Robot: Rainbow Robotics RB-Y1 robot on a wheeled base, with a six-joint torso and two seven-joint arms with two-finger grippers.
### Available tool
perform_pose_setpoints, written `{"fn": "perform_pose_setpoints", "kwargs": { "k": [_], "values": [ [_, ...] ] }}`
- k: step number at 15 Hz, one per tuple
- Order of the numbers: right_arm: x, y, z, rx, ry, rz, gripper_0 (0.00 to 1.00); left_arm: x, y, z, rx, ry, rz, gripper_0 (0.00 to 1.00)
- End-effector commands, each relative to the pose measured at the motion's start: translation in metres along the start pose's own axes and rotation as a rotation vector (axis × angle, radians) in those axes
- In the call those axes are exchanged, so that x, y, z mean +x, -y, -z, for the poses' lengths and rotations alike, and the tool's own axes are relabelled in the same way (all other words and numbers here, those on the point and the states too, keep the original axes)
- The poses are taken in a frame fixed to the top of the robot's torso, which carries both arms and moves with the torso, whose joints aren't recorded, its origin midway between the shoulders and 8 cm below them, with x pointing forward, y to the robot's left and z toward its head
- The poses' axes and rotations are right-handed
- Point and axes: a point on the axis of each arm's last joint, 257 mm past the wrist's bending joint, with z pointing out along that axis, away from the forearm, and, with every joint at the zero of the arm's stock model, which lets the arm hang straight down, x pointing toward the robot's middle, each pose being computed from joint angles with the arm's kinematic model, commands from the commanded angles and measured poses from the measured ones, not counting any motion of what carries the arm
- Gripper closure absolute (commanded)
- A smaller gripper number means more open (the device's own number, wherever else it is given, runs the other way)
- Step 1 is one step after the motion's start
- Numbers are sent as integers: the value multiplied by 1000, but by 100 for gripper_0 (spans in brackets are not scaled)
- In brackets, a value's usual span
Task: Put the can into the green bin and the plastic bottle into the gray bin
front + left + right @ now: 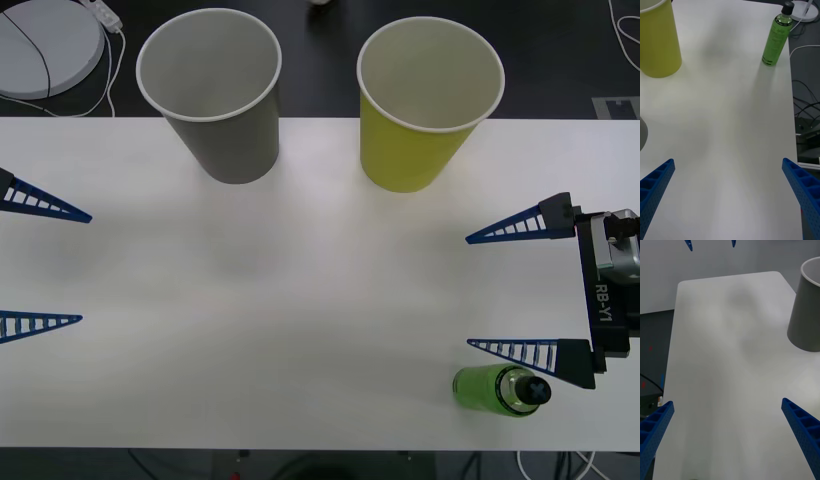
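The gray bin stands upright at the table's far edge, left of centre, and the green bin stands to its right; both look empty. The plastic bottle, green with a black cap, stands upright near the front right edge. My right gripper is open above the table, and the bottle sits just outside its nearer finger, not between the fingers. My left gripper hangs open at the left edge. The left wrist view shows the plastic bottle and the green bin; the right wrist view shows the gray bin. The can is out of view.
The white table is bare between the two grippers. A round white disc with a cable lies beyond the far left corner. Cables hang off the table's side past the bottle.
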Motion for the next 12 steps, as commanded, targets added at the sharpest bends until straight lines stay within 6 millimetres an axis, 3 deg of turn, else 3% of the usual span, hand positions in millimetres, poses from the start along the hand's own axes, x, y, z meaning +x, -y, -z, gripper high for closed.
{"fn": "perform_pose_setpoints", "kwargs": {
  "k": [1, 4, 5, 9, 12],
  "values": [
    [0, 0, 0, 0, 0, 0, 0, 0, 0, 0, 0, 0, 0, 0],
    [0, 0, 0, 0, 0, 0, 0, 0, 0, 0, 0, 0, 0, 0],
    [15, -24, -8, -45, 2, -81, 0, 0, 0, 0, 0, 0, 0, 0],
    [-1, -25, -1, -47, 84, -130, 0, 0, 0, 0, 0, 0, 0, 0],
    [-8, -22, 17, -6, 145, -76, 0, 0, 0, 0, 0, 0, 0, 0]
  ]
}}
